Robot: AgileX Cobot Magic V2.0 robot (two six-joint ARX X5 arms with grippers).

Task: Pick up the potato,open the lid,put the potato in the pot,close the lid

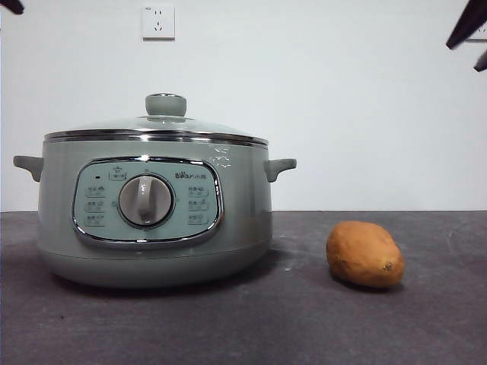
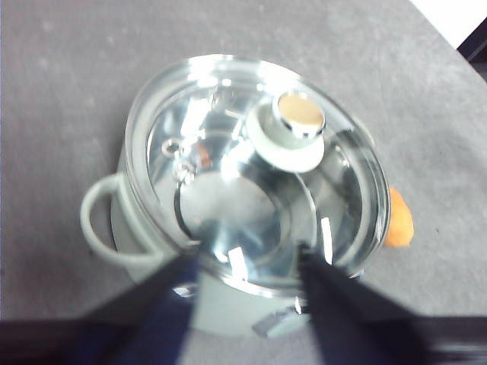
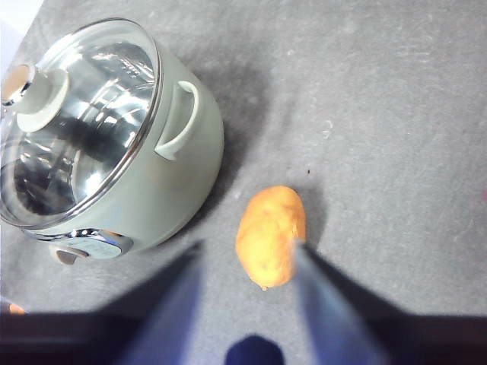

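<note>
Both my arms hang high, nothing held.
Left gripper (image 2: 247, 285) over the lidded pot (image 2: 228, 304), right gripper (image 3: 247, 293) above the potato (image 3: 270, 236); both jaws apart.

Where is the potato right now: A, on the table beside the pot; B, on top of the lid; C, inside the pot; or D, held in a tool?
A: the potato lies on the dark table beside the pot, apart from it, and the lid is on.
</note>
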